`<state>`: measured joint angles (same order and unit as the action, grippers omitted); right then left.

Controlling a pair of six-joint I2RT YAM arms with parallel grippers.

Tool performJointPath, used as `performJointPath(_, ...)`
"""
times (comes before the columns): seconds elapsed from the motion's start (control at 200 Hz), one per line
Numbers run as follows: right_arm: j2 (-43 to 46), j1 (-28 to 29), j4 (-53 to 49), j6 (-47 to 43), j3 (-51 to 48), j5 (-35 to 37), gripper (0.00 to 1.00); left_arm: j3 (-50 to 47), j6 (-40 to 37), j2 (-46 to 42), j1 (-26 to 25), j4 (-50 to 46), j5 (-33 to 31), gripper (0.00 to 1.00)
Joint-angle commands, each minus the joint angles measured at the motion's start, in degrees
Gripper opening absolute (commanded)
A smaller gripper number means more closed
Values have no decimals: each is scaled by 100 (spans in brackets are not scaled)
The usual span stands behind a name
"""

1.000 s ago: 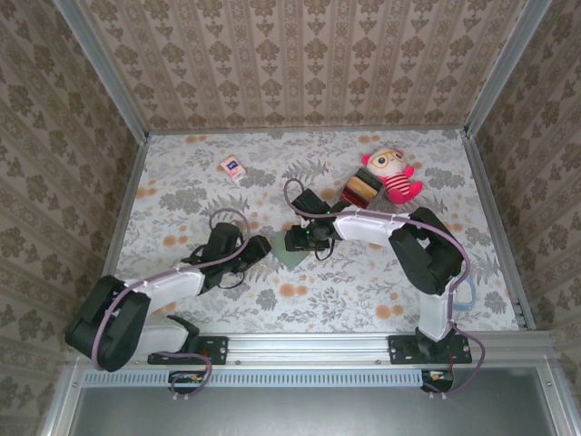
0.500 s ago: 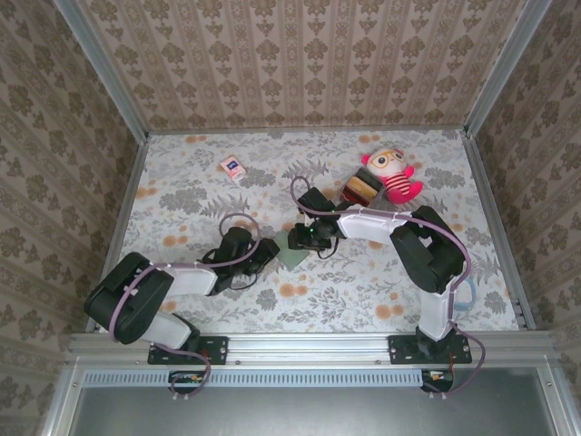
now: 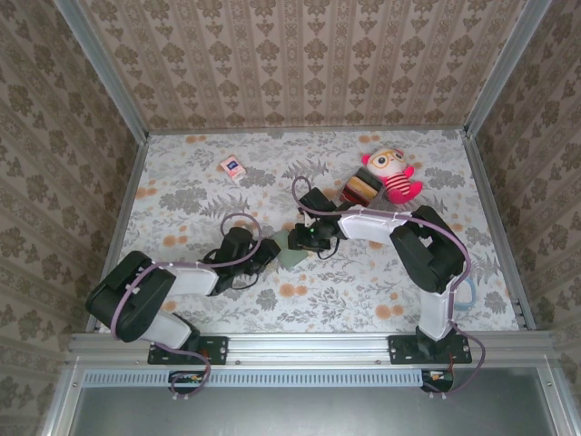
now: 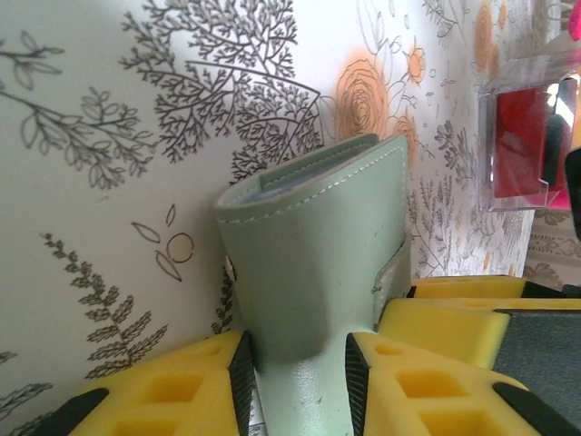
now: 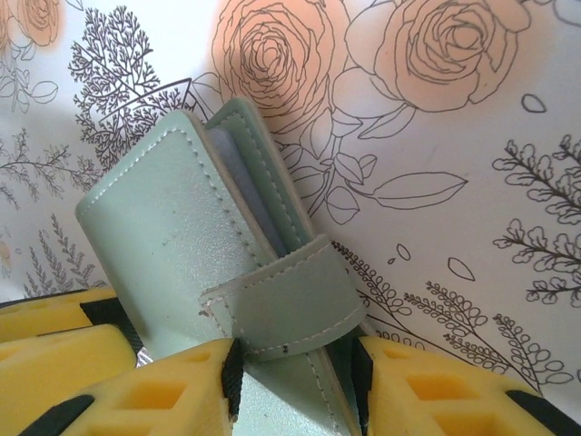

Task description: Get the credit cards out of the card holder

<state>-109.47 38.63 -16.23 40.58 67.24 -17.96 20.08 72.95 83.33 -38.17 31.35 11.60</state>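
The grey-green card holder is folded shut and held up off the flowered table between both arms. In the left wrist view one end of the card holder is pinched between the yellow fingers of my left gripper, which is shut on it. From the opposite side my right gripper is shut on the card holder at its closing strap. From above, the left gripper and right gripper meet at the holder. The credit cards are hidden inside it.
A plush doll and a stack of red, tan and black blocks lie at the back right. A pink-and-white packet lies at the back left. Metal-framed walls enclose the table.
The left gripper has moved right up to the card holder and closed on its end. The right gripper's jaws have narrowed on the strap side and shifted slightly right.
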Motion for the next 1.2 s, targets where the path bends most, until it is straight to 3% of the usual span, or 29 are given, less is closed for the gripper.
performJointPath(0.0, -25, 27, 325, 126, -80, -478, 39, -87, -204, 43, -39, 749, 298, 35)
performJointPath(0.68, 34, -225, 1266, 625, -458, -1279, 38, -30, -86, 587, -38, 1757, 695, 38)
performJointPath(1.19, 51, -439, 1768, 1023, -695, -1616, 34, 11, -237, 632, -40, 1446, 592, 40)
